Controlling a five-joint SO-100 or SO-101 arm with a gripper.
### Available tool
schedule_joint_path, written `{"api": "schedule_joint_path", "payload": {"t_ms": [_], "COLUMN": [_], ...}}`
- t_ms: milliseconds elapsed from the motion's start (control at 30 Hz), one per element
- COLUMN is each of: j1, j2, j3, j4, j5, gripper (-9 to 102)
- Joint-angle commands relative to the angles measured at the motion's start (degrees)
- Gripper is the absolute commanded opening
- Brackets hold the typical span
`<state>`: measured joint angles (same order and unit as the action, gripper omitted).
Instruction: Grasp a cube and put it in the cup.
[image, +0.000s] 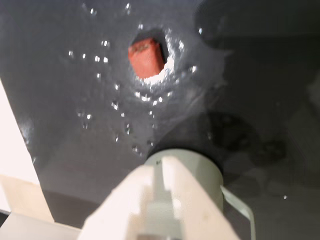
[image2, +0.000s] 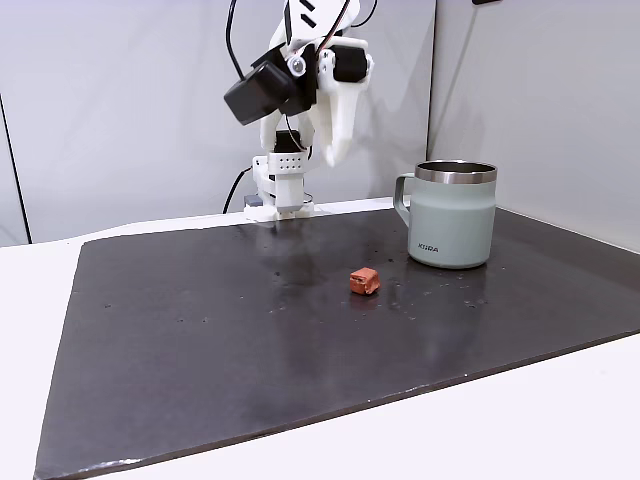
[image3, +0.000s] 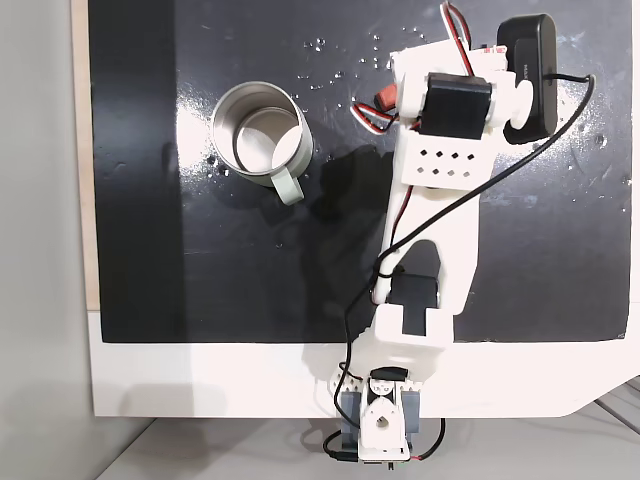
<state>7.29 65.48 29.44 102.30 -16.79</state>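
Raised well above the dark mat (image2: 250, 340) on the white counter (image2: 560, 420), the white gripper (image2: 332, 150), fingertips pointing down, nothing between them; whether apart or together, impossible to tell from these angles. Resting alone near the middle of the mat in a fixed view, the reddish-orange cube (image2: 364, 281), well apart from the gripper. Seen from the wrist view, the same cube (image: 146, 58) lying toward the top of the frame amid glints on the dark surface, with the blurred gripper (image: 162, 200) low in the foreground. Upright toward the mat's right edge in that fixed view, the pale grey-green cup (image2: 452, 214), steel rim up, handle turned toward the arm's base, near the cube but not touching. From above, in a fixed view, the cup (image3: 262, 143) open and empty, handle angled toward the arm's base (image3: 385, 420) at the counter's near edge.
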Motion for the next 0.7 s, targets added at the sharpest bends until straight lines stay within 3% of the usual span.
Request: {"api": "schedule_joint_path", "payload": {"t_ms": [0, 667], "j1": [1.32, -2.99], "j2": [-2.55, -19.69], "j3": [-6.94, -23.38], "j4": [0.53, 0.62], "j5": [-1.58, -10.72], "gripper": [0, 0]}}
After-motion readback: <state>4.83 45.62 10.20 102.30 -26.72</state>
